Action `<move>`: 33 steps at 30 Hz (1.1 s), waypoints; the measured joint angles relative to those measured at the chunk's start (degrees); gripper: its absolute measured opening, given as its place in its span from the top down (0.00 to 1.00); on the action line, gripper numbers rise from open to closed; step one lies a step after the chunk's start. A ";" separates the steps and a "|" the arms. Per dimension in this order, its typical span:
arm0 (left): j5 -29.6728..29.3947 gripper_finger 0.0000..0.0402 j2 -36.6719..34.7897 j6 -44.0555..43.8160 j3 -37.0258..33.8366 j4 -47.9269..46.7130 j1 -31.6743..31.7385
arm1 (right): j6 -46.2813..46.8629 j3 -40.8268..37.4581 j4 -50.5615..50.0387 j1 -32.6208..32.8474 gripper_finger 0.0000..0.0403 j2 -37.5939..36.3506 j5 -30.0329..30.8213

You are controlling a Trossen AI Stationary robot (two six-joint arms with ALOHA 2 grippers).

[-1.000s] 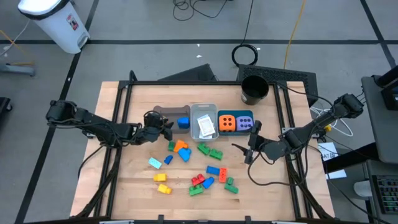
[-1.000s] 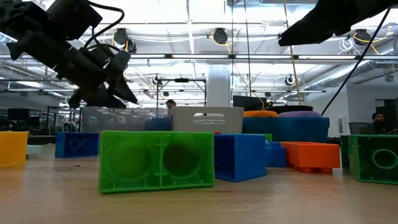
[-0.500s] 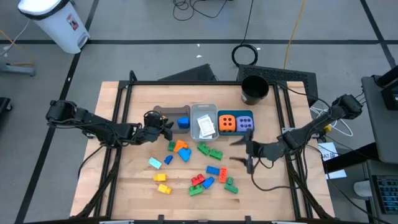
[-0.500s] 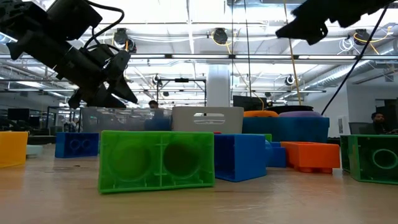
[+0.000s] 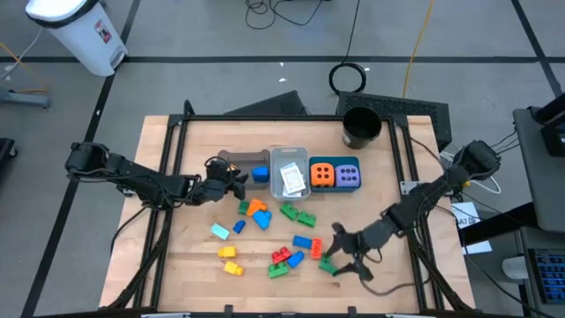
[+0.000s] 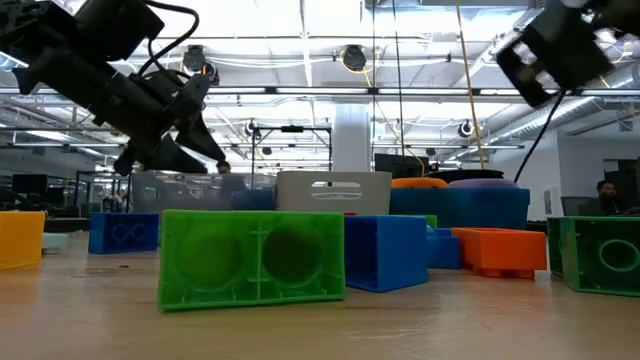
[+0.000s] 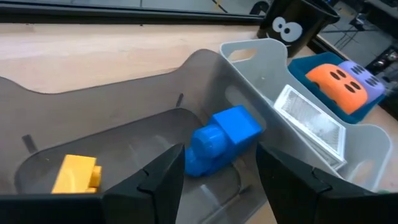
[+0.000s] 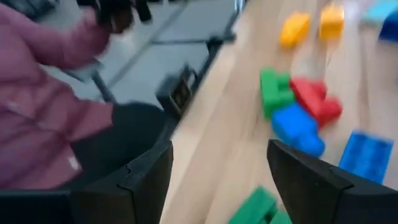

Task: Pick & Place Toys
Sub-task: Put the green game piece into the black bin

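**Right tool drops toward the loose bricks**

The right tool, fingers spread and empty, hangs well above a green brick, probably lining up a pick. Beyond it, more bricks lie scattered on the worktop. The left tool, fingers apart and empty, hovers over the grey bin, where a blue brick and a yellow brick lie.

Right gripper swings from beside the teal bin toward 6 o'clock, now over a green brick.
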 joint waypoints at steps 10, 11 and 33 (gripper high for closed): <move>0.14 0.48 0.02 0.97 -0.02 1.85 0.00 | 17.29 7.63 -15.79 10.29 0.38 10.75 15.29; 0.13 0.48 0.02 1.08 -0.02 2.33 0.00 | 17.28 8.82 -16.92 10.53 0.38 12.21 15.31; 1.59 0.48 0.02 0.60 -0.02 3.43 -0.33 | 16.44 13.06 -30.30 10.05 0.38 18.31 23.36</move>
